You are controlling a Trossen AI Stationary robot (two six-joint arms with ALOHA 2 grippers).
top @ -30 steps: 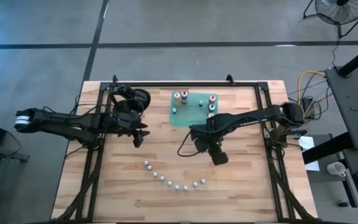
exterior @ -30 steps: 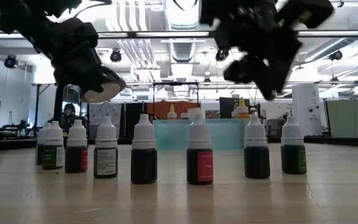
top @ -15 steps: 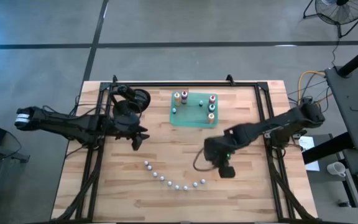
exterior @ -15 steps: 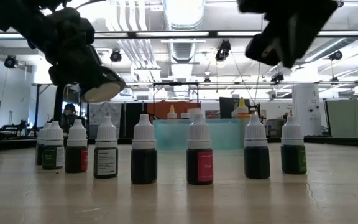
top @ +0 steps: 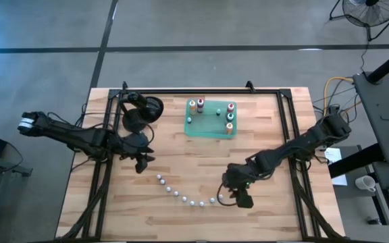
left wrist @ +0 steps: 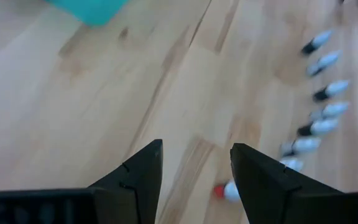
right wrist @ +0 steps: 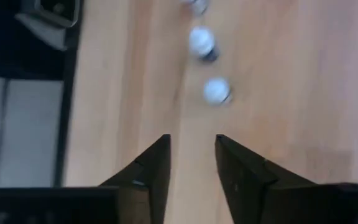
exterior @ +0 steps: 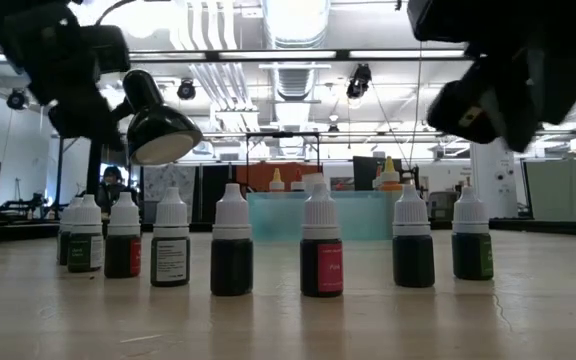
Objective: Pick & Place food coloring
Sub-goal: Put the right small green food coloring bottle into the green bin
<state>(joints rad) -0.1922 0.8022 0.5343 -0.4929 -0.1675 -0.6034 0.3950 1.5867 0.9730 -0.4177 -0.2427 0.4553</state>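
Table — pale wood planks, matt (visible grain); tray — translucent green plastic.

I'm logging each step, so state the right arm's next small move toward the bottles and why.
Probably lower the right tool onto the end bottle of the white-capped row and close on it. Its fingers stand open and empty with that bottle just ahead of them, and the green tray already holds a few bottles. The left tool hangs above the wood near the row's other end.
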